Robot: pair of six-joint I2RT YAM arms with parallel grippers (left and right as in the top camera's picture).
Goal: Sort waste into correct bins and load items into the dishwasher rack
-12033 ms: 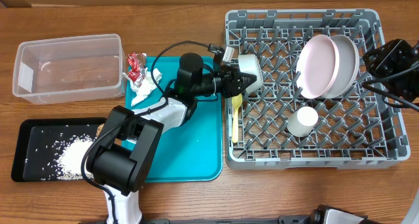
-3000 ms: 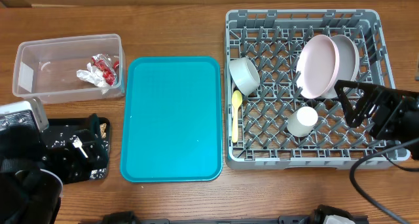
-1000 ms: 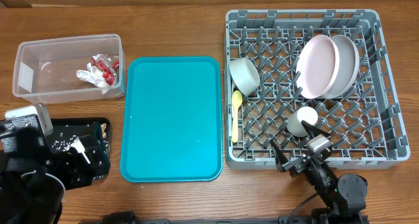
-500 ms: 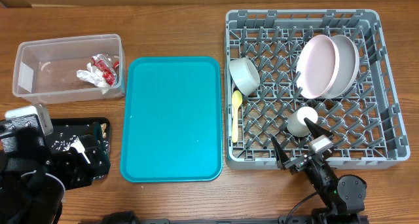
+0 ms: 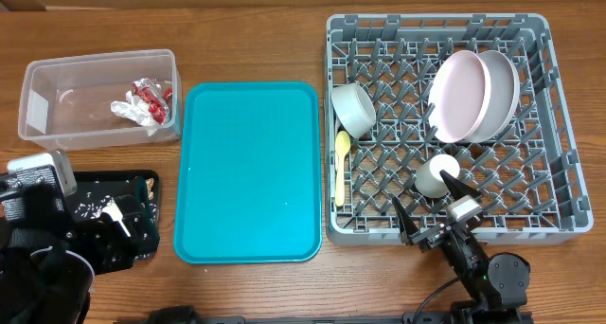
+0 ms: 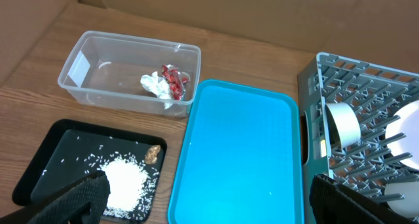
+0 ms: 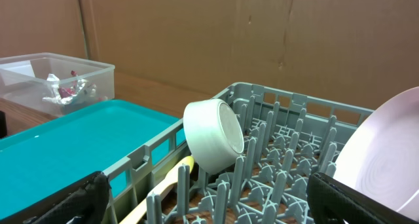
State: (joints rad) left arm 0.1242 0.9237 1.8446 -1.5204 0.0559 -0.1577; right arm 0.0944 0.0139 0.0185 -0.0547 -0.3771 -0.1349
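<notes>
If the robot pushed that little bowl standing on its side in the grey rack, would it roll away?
Probably not far. The bowl is round and stands on its edge, so it could rock or tip, but pegs in the rack beside it should catch it. It looks hard and smooth, so likely a bit slippery to grab.

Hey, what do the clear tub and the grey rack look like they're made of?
Clear tub: probably glossy plastic; the crumpled wrapper shows through its walls. Dishwasher rack: seemingly moulded matte grey plastic; uniform grid and pegs.

Clear plastic tub [image 5: 95, 56], glossy teal tray [image 5: 248, 172], matt grey rack [image 5: 436, 21], wood tbl [image 5: 246, 30].
</notes>
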